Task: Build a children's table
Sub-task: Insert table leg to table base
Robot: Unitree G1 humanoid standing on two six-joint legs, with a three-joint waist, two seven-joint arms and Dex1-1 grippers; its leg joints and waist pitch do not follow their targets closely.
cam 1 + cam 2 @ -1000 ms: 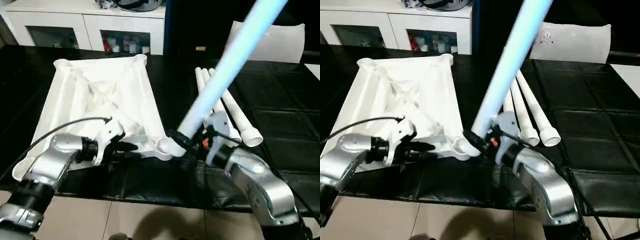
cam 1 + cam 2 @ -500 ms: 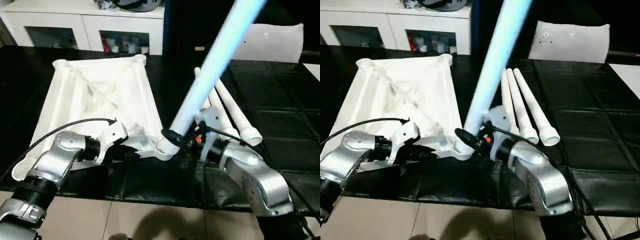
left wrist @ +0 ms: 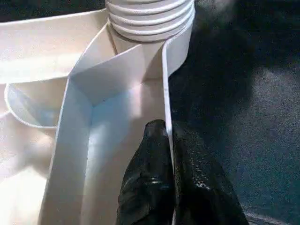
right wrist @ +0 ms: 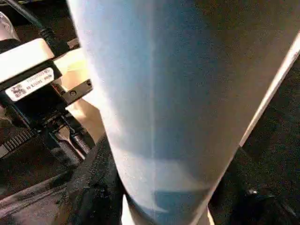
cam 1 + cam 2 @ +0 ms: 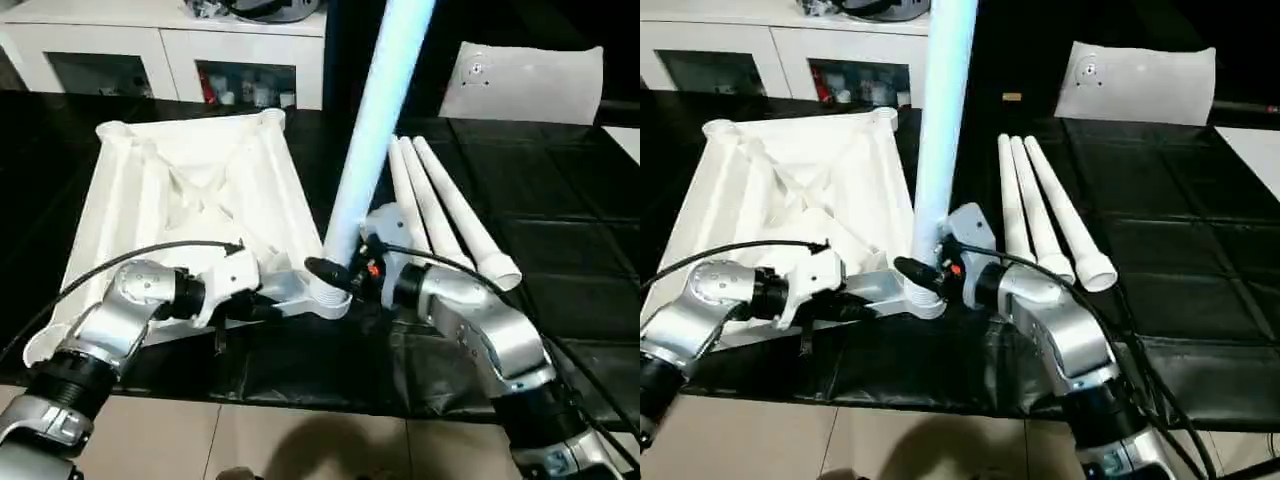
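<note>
White ribbed tabletop (image 5: 190, 190), white leg (image 5: 370, 130) tinted pale blue, three white legs (image 5: 445, 210), black quilted table (image 5: 560, 230) covering, black tool fingers (image 3: 154, 187), silver forearms (image 5: 480, 330), white cabinet (image 5: 170, 40)

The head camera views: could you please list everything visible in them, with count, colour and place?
Tabletop: one, white, ribbed underside up, on the black surface at the left.
Held leg: one, white with a bluish cast, nearly upright, its lower end at the tabletop's near right corner socket.
Loose legs: three, white, lying side by side on the black surface, right of the tabletop.
Curved panel, like a chair back: one, white, far right.
Cabinet: one, white, far left, small items on its shelves.
Black surface: one, padded, under everything.
Left gripper: black fingers pinching the tabletop's near rim.
Right gripper: black fingers around the held leg's lower end.
</note>
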